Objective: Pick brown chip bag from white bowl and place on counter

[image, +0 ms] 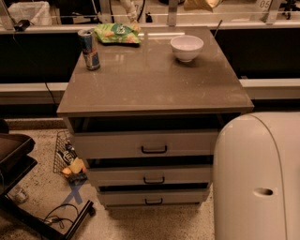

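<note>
At the top edge of the frame, right of centre, only a pale yellow-brown scrap of the brown chip bag (201, 3) shows. It is cut off by the frame's border and sits well apart from the white bowl (186, 47). The gripper is out of view, but it is shut. The bowl stands upright and empty near the back right of the counter (154, 82). A flat green snack bag (117, 33) lies at the back left. An upright drink can (89, 49) stands just in front of it, toward the left edge. Below the top are three drawers with black handles (154, 150). The robot's white body (255, 178) fills the lower right of the frame. A wire basket (68, 159) sits on the speckled floor at lower left.
</note>
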You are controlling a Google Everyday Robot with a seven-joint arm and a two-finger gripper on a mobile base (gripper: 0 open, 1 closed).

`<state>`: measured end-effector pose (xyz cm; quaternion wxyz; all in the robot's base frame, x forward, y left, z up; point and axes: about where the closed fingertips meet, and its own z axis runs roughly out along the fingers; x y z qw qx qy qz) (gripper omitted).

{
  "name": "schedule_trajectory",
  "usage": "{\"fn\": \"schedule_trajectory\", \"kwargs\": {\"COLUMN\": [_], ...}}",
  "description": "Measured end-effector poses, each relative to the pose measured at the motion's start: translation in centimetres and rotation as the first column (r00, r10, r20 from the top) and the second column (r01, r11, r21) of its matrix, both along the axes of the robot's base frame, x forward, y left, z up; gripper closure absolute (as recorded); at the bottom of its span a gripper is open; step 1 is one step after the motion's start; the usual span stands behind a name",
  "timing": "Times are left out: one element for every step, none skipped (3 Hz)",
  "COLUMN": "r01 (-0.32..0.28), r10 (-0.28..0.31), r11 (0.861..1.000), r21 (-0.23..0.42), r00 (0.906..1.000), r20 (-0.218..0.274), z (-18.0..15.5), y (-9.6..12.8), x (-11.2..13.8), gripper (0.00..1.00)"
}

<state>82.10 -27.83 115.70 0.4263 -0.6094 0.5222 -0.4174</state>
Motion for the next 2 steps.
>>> {"fn": "schedule_trajectory", "kwargs": {"r01": [0.008,0.008], "r10": [-0.007,-0.007], "r11": [0.999,0.999], "r21": [0.037,0.038], "r00": [0.9993,0.9993], "r20": [-0.035,-0.036], "z": [0.43,0.4], "y": [-0.56,-0.55], "x": [-1.77,-1.75], "gripper": [1.0,1.0]}}
